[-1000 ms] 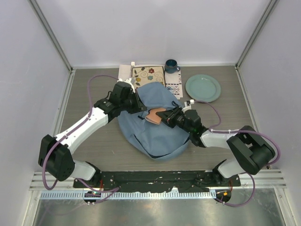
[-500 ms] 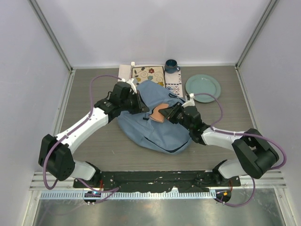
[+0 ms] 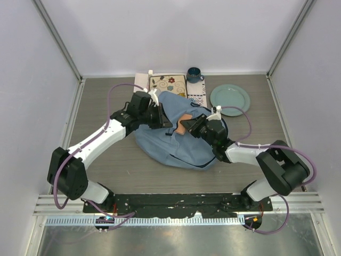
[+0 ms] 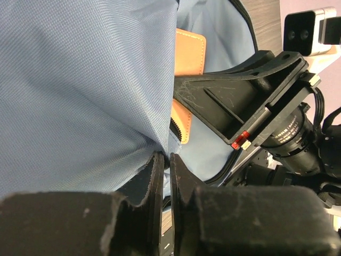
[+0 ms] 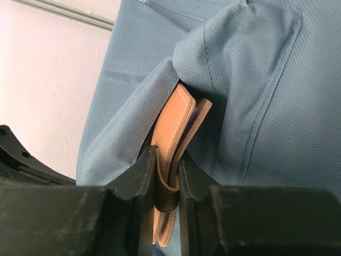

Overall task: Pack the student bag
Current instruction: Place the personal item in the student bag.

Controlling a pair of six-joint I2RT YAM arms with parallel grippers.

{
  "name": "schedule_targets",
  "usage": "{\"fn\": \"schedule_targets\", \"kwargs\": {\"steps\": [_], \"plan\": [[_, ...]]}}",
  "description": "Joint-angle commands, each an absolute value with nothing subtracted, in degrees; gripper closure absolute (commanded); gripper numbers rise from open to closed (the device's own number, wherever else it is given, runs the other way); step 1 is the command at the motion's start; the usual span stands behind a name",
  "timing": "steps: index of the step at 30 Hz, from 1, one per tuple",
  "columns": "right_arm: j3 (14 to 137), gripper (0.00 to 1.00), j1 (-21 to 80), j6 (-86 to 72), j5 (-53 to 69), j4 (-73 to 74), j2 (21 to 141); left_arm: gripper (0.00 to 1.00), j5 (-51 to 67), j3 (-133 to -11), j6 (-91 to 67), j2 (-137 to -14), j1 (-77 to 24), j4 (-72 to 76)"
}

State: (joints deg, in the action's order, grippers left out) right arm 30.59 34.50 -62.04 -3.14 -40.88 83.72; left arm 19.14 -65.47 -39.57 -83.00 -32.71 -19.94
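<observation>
left gripper [image 4: 165, 161] pinched on student bag [image 3: 176, 149] opening edge; right gripper [image 5: 166, 162] clamps tan leather wallet [image 5: 178, 114], top end under fabric.

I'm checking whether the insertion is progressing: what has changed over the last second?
The right gripper, shut on the tan leather case, pushed farther from its base and drove the case deeper into the opening of the student bag. The bag's near edge drew away from the arm bases. The left gripper kept its pinch on the bag fabric, shifting slightly. The plate, mug and patterned mat stayed put.
</observation>
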Motion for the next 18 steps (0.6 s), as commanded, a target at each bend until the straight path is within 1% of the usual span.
{"fn": "schedule_targets", "kwargs": {"steps": [1, 4, 7, 10, 12, 14, 15, 16, 17, 18], "plan": [[32.78, 0.98, 33.75, -63.98, -5.9, -53.95, 88.4, 0.89, 23.2, -67.06, -38.76, -83.23, -33.31, -20.04], [34.28, 0.98, 36.64, -64.25, -3.08, -55.28, 90.34, 0.87, 21.89, -67.59, -39.64, -83.5, -33.4, -19.51], [34.98, 0.97, 39.1, -64.51, -1.68, -56.16, 91.05, 0.81, 20.13, -68.2, -40.16, -83.76, -33.4, -18.9], [36.56, 0.96, 40.08, -63.99, -0.7, -54.85, 92.28, 0.79, 19.08, -68.73, -40.43, -84.02, -33.4, -18.9], [38.4, 0.94, 40.08, -62.67, 1.4, -53.97, 93.77, 0.75, 18.55, -68.91, -40.6, -83.85, -33.4, -19.16], [40.5, 0.92, 39.99, -60.31, 0.71, -51.17, 94.48, 0.71, 16.88, -68.65, -40.78, -82.89, -33.4, -19.95], [41.39, 0.89, 39.99, -59.42, 0.27, -49.59, 95.09, 0.69, 16.27, -68.47, -40.78, -82.36, -33.4, -19.95], [42.53, 0.88, 39.9, -58.54, 0.26, -44.87, 95.62, 0.66, 15.56, -68.29, -40.69, -81.83, -33.31, -20.04], [45.24, 0.87, 39.9, -56.36, -2.35, -41.69, 96.15, 0.64, 14.08, -67.94, -40.61, -80.35, -33.31, -20.47], [45.7, 0.84, 40.08, -55.47, -3.16, -40.62, 97.2, 0.62, 13.54, -67.85, -40.34, -79.81, -33.31, -20.65]]}}
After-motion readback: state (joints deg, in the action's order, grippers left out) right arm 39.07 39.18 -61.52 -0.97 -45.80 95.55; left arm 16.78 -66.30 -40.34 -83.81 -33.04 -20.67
